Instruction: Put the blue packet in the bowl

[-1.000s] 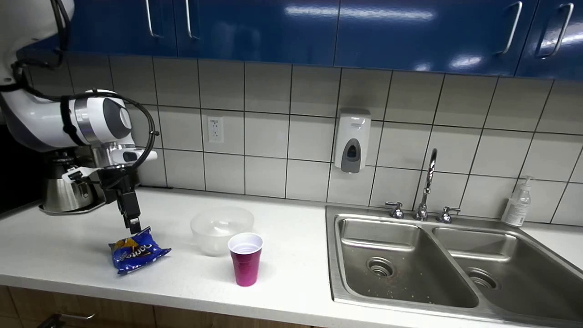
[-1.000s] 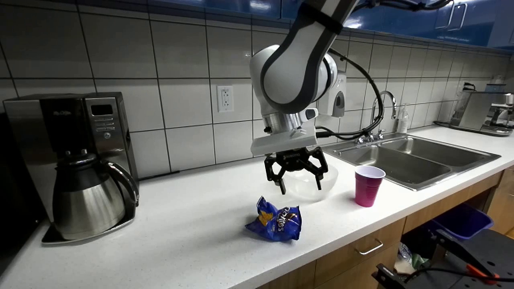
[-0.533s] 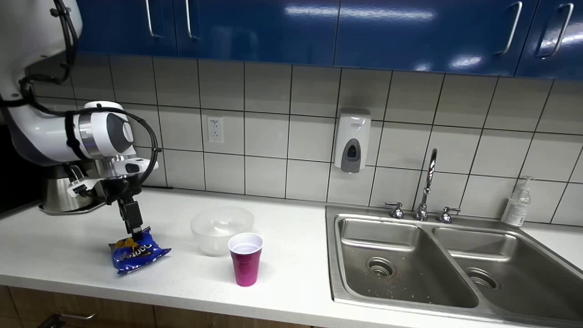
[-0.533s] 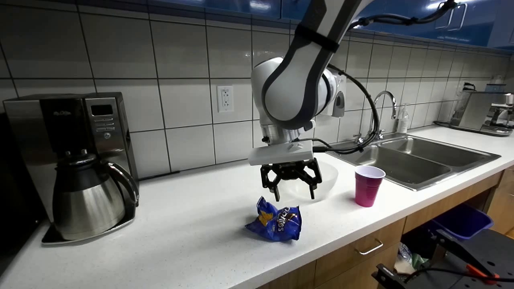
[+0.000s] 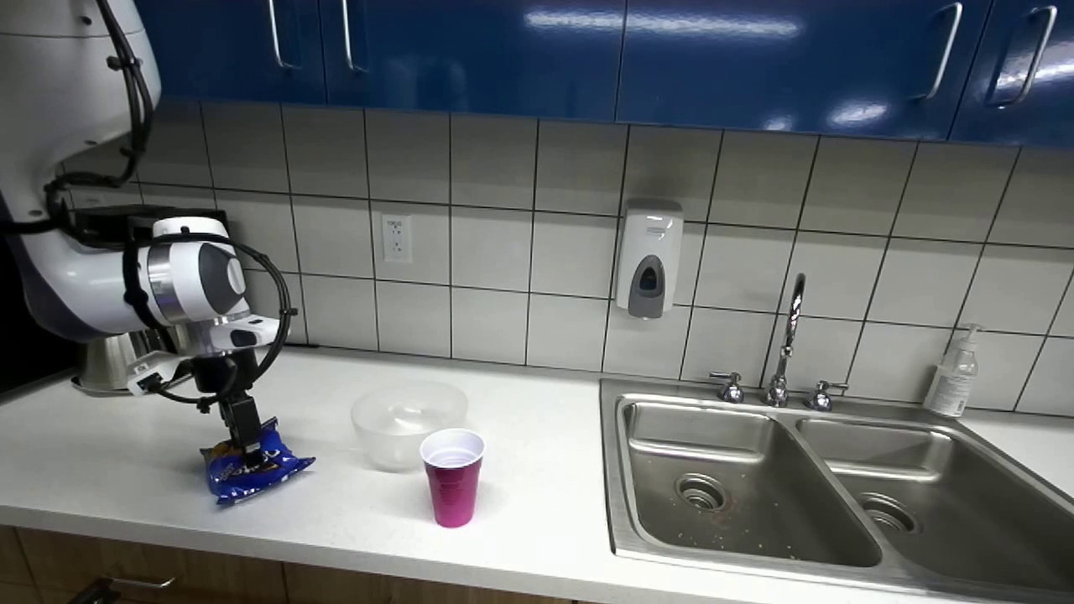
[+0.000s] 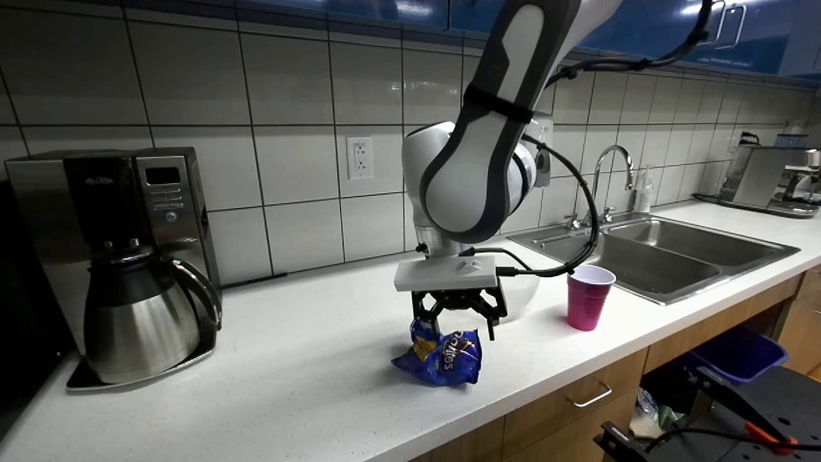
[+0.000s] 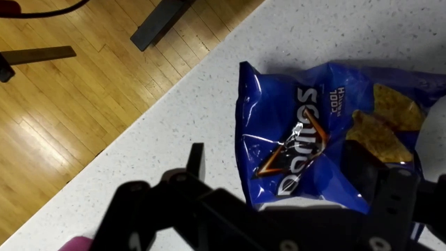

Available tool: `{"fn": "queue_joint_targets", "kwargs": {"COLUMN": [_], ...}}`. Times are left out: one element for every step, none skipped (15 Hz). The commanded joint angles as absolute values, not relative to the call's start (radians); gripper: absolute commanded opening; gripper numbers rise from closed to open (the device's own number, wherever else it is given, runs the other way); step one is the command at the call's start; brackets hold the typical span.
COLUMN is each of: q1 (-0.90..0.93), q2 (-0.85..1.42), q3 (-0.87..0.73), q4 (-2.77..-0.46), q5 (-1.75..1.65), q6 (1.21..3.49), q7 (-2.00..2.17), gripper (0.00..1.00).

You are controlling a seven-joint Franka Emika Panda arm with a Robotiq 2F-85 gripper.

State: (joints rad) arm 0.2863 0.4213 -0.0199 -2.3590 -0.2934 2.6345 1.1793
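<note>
On the counter [image 6: 301,346] I've got a drip coffee maker [image 6: 109,212], panel [image 6: 165,196] visible in an exterior view, the translucent bowl [image 6: 520,296] half-hidden behind my gripper [image 6: 464,332] there, fingers spread by the Doritos bag [image 7: 296,136], "COOL RANCH" legible only in wrist view.

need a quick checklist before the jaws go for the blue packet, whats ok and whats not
1. Jaws open: ok, they stand apart in the wrist view.
2. Blue packet resting on the counter: ok.
3. Blue packet wholly between the jaws: not ok, one jaw overlaps it in the wrist view.
4. Either jaw touching it: cannot tell.
5. Bowl upright: ok.
6. Pink cup apart from the bowl: ok, a gap shows in an exterior view.
</note>
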Motion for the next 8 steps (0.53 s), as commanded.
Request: {"fn": "queue_joint_targets", "kwargs": {"q1": [0.335, 0.323, 0.328, 0.329, 0.329, 0.329, 0.329, 0.329], "q2": [0.433, 0.436, 0.439, 0.44, 0.441, 0.442, 0.442, 0.442], "q3": [-0.063, -0.049, -0.053, -0.053, -0.054, -0.054, -0.054, -0.054], "q4": [-2.352, -2.357, -2.357, -2.357, -2.357, -2.357, -2.357, -2.357], "q5": [-0.309, -0.279, -0.279, -0.278, -0.278, -0.278, -0.278, -0.278], "q6": [2.671, 2.658, 2.66, 2.66, 2.66, 2.66, 2.66, 2.66], "q7": [1.203, 1.169, 1.17, 1.169, 1.169, 1.169, 1.169, 1.169], "gripper": [1.0, 1.0, 1.0, 1.0, 1.0, 1.0, 1.0, 1.0]}}
